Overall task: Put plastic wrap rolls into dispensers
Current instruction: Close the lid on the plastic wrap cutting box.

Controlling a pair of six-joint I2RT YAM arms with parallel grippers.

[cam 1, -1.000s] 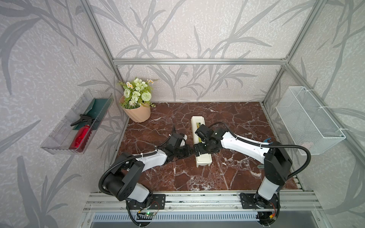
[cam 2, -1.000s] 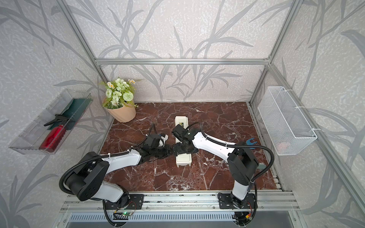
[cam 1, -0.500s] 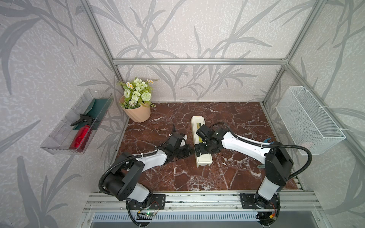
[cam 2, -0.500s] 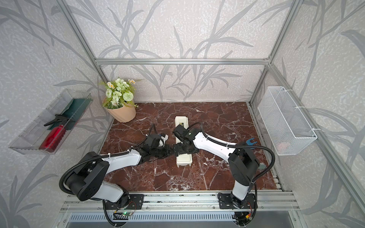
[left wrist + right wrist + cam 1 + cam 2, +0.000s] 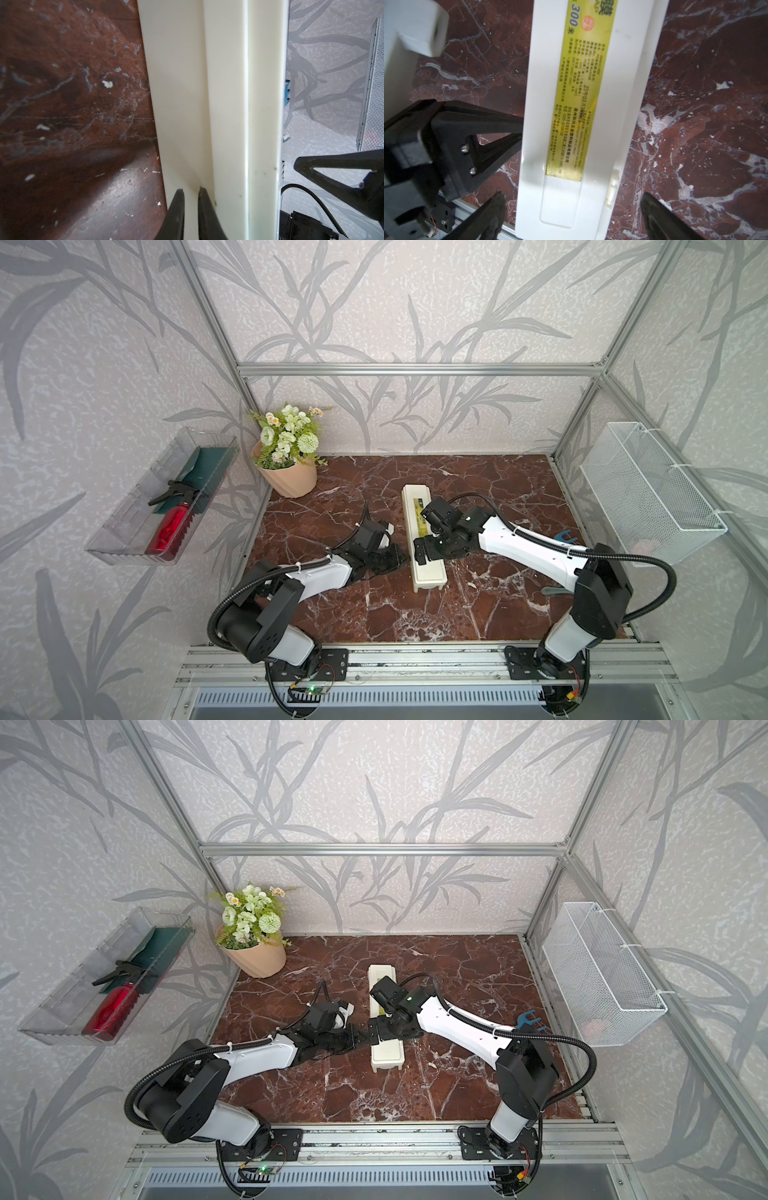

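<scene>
On the table (image 5: 365,614): box (image 5: 429,578) lid down, no roll in sight; loaded or not, can't tell. Left claw (image 5: 191,190) nearly closed against its side seam, hold unclear. Right claw (image 5: 572,197) gaping, empty, astride the box.

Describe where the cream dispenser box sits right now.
In both top views the dispenser lies in the middle of the marble table, the left gripper at its left edge and the open right gripper straddling it.

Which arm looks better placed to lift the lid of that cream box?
Left, probably: the left pincer, nearly closed, has its tips at the seam along the side of the dispenser. The right pincer stands wide open astride it, better suited to steadying.
</scene>
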